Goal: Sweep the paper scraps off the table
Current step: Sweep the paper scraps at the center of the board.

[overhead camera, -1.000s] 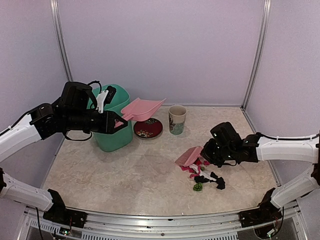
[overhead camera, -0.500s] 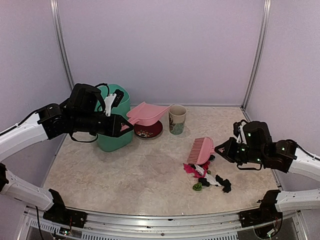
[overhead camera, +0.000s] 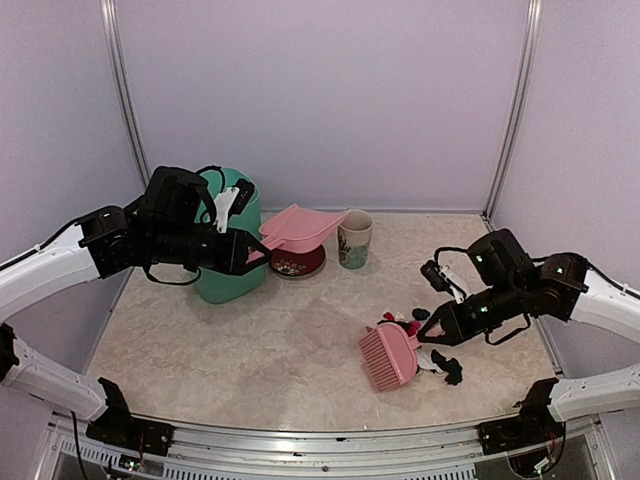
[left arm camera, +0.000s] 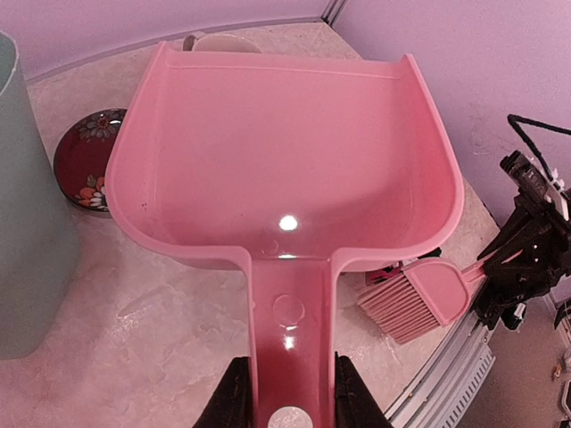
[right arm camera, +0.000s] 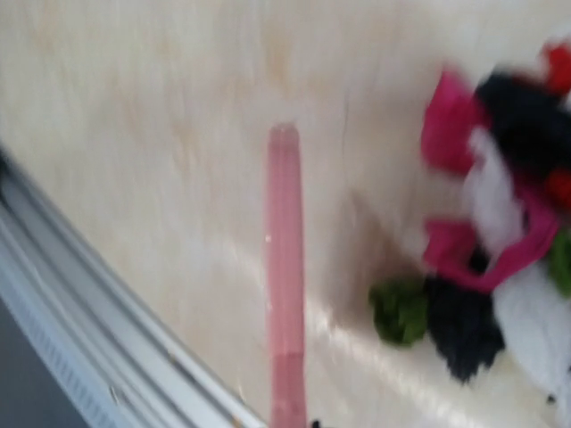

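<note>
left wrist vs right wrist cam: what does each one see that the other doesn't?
Left wrist only: the dustpan held in the left gripper, the plate, the bin and the right arm.
Right wrist only: most of the scraps, blurred, lying just right of the brush.
Both: the brush, the table and the rail.

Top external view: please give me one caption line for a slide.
Left gripper holds a pink dustpan raised; right gripper holds a pink brush beside the paper scraps on the table.
</note>
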